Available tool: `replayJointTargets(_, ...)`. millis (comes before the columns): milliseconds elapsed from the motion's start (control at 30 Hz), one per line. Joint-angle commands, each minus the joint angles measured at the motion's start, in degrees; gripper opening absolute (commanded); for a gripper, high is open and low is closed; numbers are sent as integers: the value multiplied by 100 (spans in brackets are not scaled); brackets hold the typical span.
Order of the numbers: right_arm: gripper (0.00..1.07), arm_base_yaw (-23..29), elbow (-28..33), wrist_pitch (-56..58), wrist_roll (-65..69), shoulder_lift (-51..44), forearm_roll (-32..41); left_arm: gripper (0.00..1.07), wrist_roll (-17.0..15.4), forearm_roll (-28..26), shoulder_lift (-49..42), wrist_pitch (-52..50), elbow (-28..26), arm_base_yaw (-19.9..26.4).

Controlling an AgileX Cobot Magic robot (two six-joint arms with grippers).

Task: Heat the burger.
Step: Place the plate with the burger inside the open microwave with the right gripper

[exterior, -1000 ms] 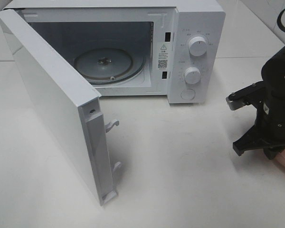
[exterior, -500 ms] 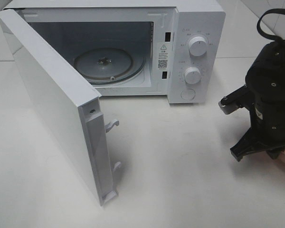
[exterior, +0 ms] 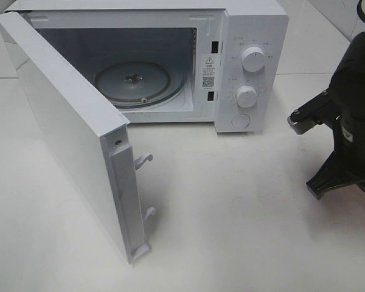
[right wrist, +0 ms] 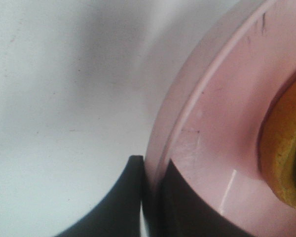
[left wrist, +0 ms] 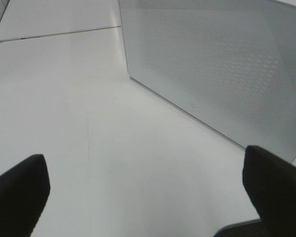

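- A white microwave (exterior: 249,36) stands at the back of a pale tabletop (exterior: 231,213), seen from a high camera.
- Its door (exterior: 61,140) is swung fully open toward the viewer's left. The glass turntable (exterior: 140,82) inside is bare.
- The black right arm (exterior: 353,121) sits at the right edge of the high view, well apart from the microwave's opening.
- In the right wrist view, the right gripper (right wrist: 152,173) is pressed together on the rim of a pink plate (right wrist: 222,113), one finger on each side of the rim.
- The burger (right wrist: 283,148) sits on that plate. Only a golden-brown curve of it shows at the edge of the wrist view, and in the high view the arm hides it.
- It is not clear whether the plate rests on the tabletop or is lifted off it.
- The left gripper (left wrist: 145,187) is spread wide and holds nothing. Its camera looks across bare tabletop toward a dotted white panel, probably the door.
- Progress, as a judgement: the door is open and the plate is gripped, so this is an early to middle stage.
- What remains is to carry the plate to the turntable, release it, close the door and start the heating.
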Motion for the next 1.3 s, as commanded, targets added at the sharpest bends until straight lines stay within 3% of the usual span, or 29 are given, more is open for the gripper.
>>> replayJointTargets(33,0,241,109,435,6,-298,-315,100,6,0,-6,-40,6,-11)
replayJointTargets(500,0,745,533,602,-40,-871,-246,100,6,0,-6,-40,6,-11)
replayJointTargets(1300,0,2418,985,1329,-40,-1713,-143,100,6,0,-6,-40,6,-11)
